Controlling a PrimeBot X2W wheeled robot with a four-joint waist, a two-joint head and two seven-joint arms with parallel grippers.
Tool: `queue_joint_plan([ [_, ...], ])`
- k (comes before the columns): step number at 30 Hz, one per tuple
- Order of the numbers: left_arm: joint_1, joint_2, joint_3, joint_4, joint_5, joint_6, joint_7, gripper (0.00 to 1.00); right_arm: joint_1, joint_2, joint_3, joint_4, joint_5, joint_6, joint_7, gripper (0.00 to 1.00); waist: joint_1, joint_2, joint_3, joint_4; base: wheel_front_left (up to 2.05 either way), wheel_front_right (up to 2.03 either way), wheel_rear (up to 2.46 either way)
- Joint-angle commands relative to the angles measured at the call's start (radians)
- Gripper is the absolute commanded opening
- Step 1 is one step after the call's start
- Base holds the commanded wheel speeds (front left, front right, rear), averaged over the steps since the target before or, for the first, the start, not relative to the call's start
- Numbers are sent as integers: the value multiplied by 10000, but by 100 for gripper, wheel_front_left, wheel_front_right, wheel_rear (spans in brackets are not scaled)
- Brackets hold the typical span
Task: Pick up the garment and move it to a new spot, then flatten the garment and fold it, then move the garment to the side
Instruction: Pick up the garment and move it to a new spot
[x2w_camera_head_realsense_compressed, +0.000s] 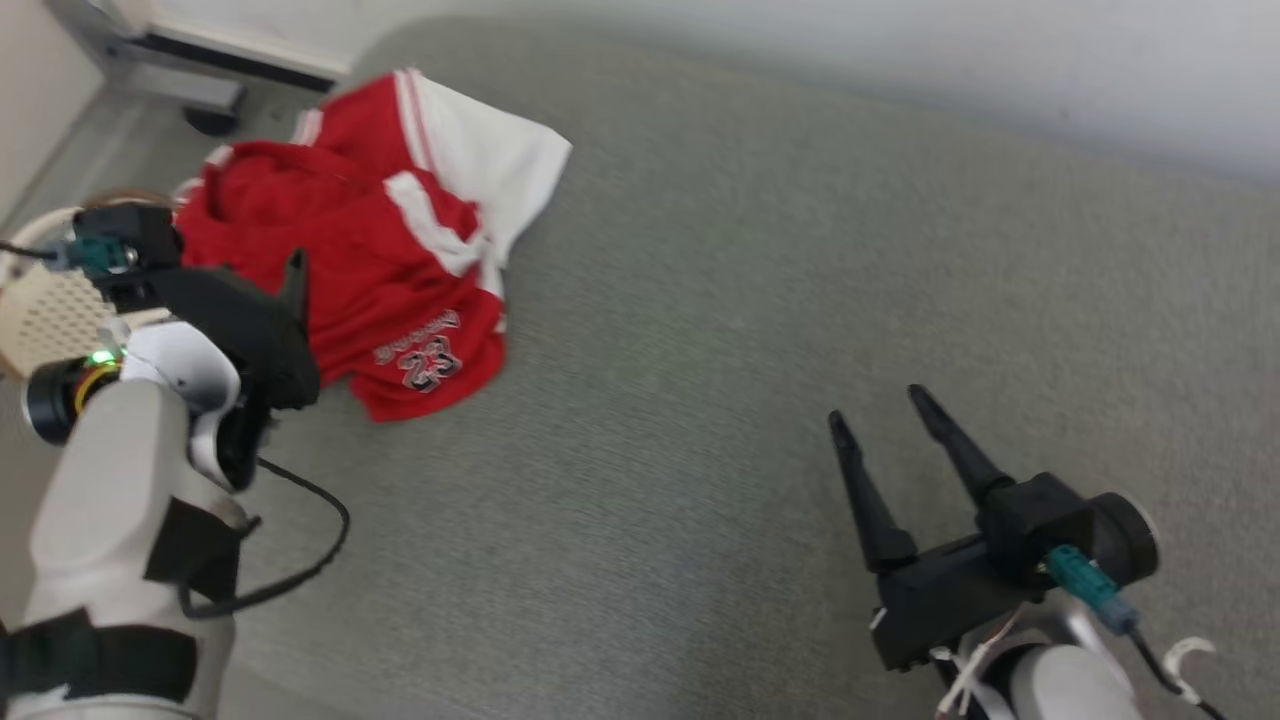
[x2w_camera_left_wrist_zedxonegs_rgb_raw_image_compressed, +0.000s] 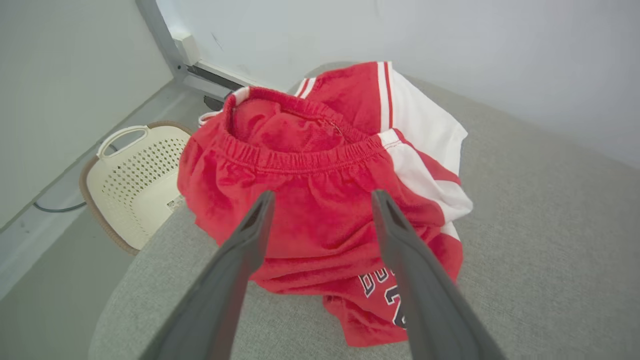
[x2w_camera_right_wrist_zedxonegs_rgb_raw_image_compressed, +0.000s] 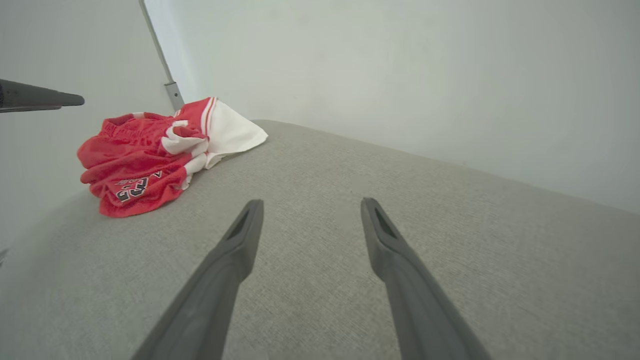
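Note:
A crumpled pair of red shorts with white side panels (x2w_camera_head_realsense_compressed: 390, 250) lies at the far left of the grey surface, its number print facing me. In the left wrist view the shorts (x2w_camera_left_wrist_zedxonegs_rgb_raw_image_compressed: 320, 200) sit bunched with the elastic waistband on top. My left gripper (x2w_camera_left_wrist_zedxonegs_rgb_raw_image_compressed: 322, 200) hovers just above them, open, its two fingers spread over the red cloth with nothing held. In the head view my left gripper (x2w_camera_head_realsense_compressed: 285, 290) sits at the garment's near-left edge, partly hidden by the wrist. My right gripper (x2w_camera_head_realsense_compressed: 880, 410) is open above bare surface at lower right, far from the shorts (x2w_camera_right_wrist_zedxonegs_rgb_raw_image_compressed: 150, 155).
The grey fabric-covered table (x2w_camera_head_realsense_compressed: 750, 350) stretches wide to the right of the garment. A cream perforated basket (x2w_camera_left_wrist_zedxonegs_rgb_raw_image_compressed: 137, 180) stands on the floor off the table's left edge. A wall (x2w_camera_right_wrist_zedxonegs_rgb_raw_image_compressed: 400, 75) and a metal frame base (x2w_camera_head_realsense_compressed: 190, 60) lie beyond the far edge.

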Motion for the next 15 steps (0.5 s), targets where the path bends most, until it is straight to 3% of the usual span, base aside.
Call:
queue_joint_plan([
  [1,-227,212,-19,280,-62,-13,520,100,102,-95,-50,-365,-159,-21,156,100,-1,-1,1900,-1653,0,0,0],
  [6,-677,760,41,788,-31,264,1253,100,519,-179,-318,-1256,-239,-21,462,100,-1,-1,2543,-2025,0,0,0],
  [14,-717,1089,-89,1243,248,789,911,100,782,-84,-354,-1565,-187,-21,463,100,-1,-1,2727,-2131,0,0,0],
  [15,-702,1110,-101,1315,272,844,854,57,764,-69,-333,-1526,-145,-21,448,100,-1,-1,2680,-2119,0,0,0],
])
